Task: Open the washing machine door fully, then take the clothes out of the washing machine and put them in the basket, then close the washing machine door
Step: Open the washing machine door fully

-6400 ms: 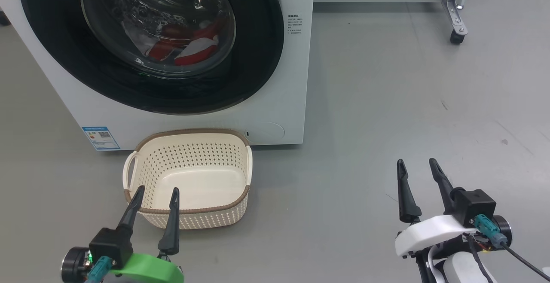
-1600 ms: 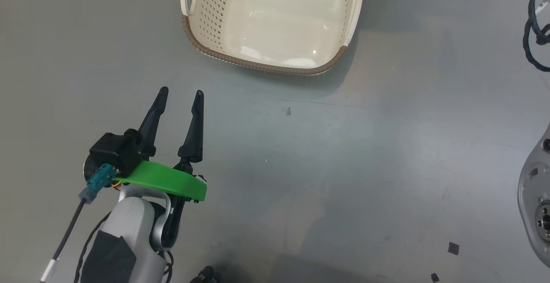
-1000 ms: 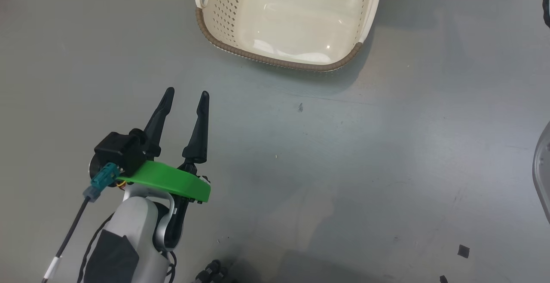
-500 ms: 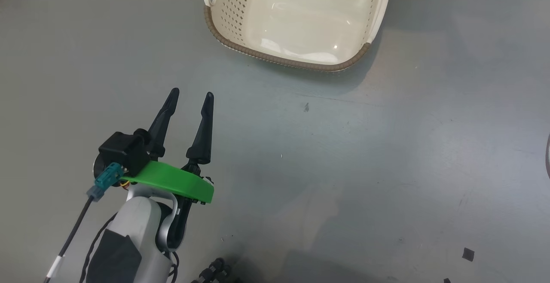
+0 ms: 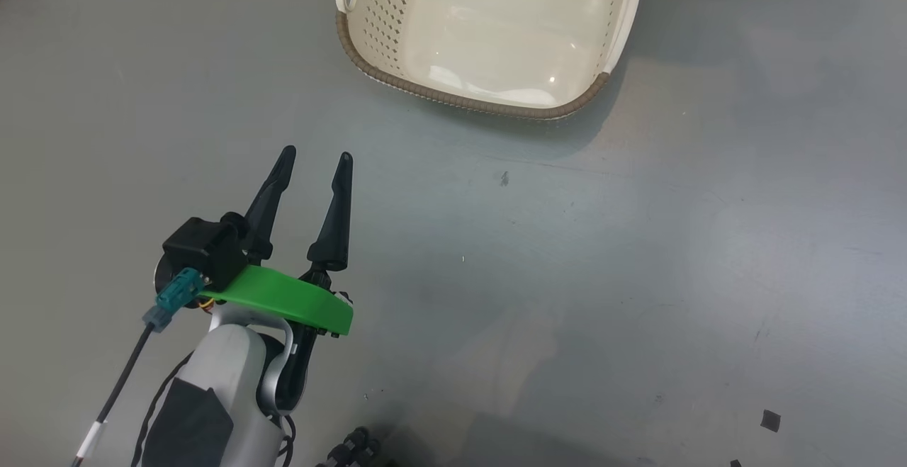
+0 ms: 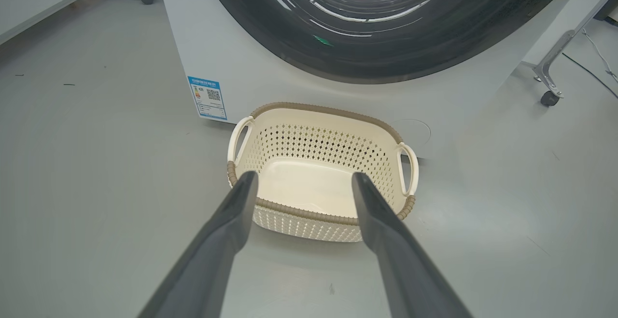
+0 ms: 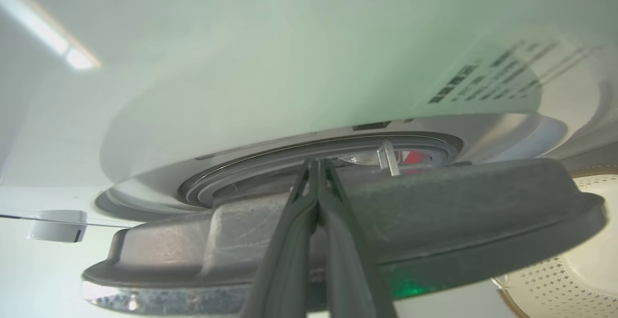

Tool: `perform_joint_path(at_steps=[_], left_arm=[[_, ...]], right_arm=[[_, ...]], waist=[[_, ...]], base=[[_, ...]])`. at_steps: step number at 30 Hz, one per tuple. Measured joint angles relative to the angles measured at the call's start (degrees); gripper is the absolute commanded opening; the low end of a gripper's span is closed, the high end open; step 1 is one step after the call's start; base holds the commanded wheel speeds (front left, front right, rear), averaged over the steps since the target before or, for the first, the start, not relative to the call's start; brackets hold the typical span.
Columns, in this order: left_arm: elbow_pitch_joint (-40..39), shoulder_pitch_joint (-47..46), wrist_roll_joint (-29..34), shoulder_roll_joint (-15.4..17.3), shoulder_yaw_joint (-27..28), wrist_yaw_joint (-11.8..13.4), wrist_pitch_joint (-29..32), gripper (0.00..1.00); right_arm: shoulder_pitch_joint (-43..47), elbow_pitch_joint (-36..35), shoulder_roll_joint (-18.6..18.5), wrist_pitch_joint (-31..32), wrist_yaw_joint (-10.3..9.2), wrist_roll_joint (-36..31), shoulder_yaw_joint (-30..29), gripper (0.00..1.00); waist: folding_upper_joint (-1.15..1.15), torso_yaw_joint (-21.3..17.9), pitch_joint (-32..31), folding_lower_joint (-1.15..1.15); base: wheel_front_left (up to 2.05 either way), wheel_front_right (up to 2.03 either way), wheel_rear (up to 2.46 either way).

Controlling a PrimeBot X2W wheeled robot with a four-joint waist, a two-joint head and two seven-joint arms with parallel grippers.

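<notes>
Evidently the task is in its first step. In the right wrist view the washing machine door (image 7: 434, 212) stands ajar. A narrow gap shows the grey seal (image 7: 217, 188) between it and the white front of the washing machine (image 7: 241, 76), so it is far from fully open. The right gripper (image 7: 316, 163) has its two fingers pressed together with nothing visible between them. Their tips reach over the door's edge into that gap, seemingly hooking it rather than pinching it. The clothes (image 7: 413, 157) lie inside the drum, a patch of red showing through the gap. The basket (image 5: 460, 102) sits empty on the grey floor (image 5: 638, 276) just in front of the machine. The left gripper (image 5: 316, 154) hangs near it, spread and empty. Swinging the door wide, moving the clothes and closing up are all left to do.
</notes>
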Motion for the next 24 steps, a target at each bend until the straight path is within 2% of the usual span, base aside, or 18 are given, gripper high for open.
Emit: perform_joint_path(at_steps=[24], left_arm=[[0.9, 0.0, 1.8, 0.0, 0.1, 0.3, 0.0, 1.0]], right_arm=[[1.8, 5.2, 0.9, 3.7, -0.24, 3.0, -0.9, 0.0]], waist=[[0.0, -1.2, -3.3, 0.0]], base=[[0.0, 0.0, 0.0]])
